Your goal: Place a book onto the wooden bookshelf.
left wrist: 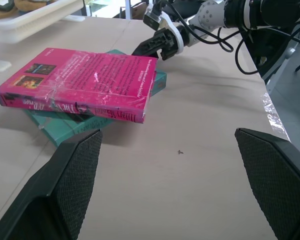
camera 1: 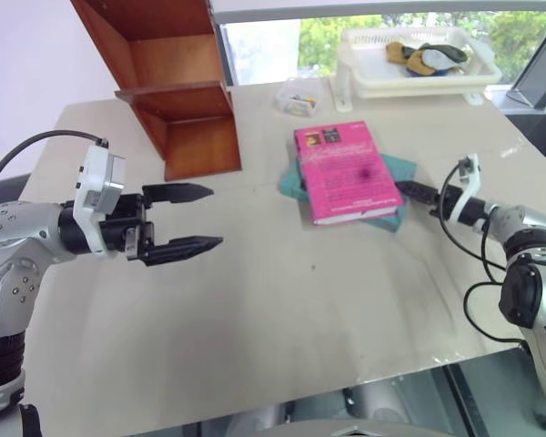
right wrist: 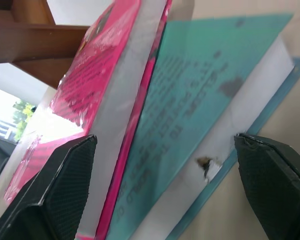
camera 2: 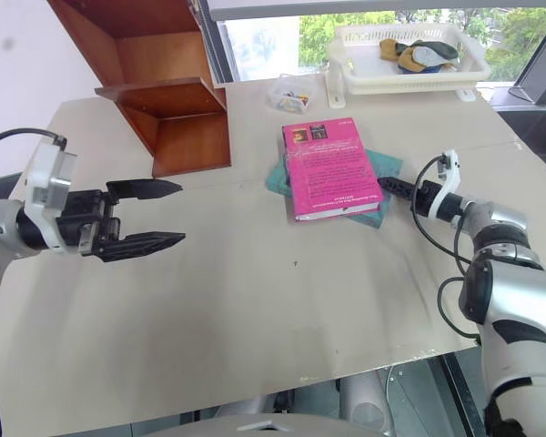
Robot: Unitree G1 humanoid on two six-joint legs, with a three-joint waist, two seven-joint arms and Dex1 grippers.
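Pink book [camera 1: 344, 172]: covers most of the teal book [camera 1: 396, 169]. Wooden bookshelf [camera 1: 168, 77]: top cut off. Left claw [camera 1: 193, 218] and right claw [camera 1: 408, 189]: both released, empty, the right at the pink book's edge.

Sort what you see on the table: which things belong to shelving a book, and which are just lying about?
Job: pink book; bookshelf; right gripper, open at the book's edge.
Lying about: teal book under it; white basket; small clear box.

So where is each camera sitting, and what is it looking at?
Left eye view, right eye view: on the head, looking down at the table; both arms show.
Left wrist view: on the left arm, between its open fingers, facing the book and the right gripper.
Right wrist view: on the right arm, fingers open, close against the book's edge.
All views share the book.
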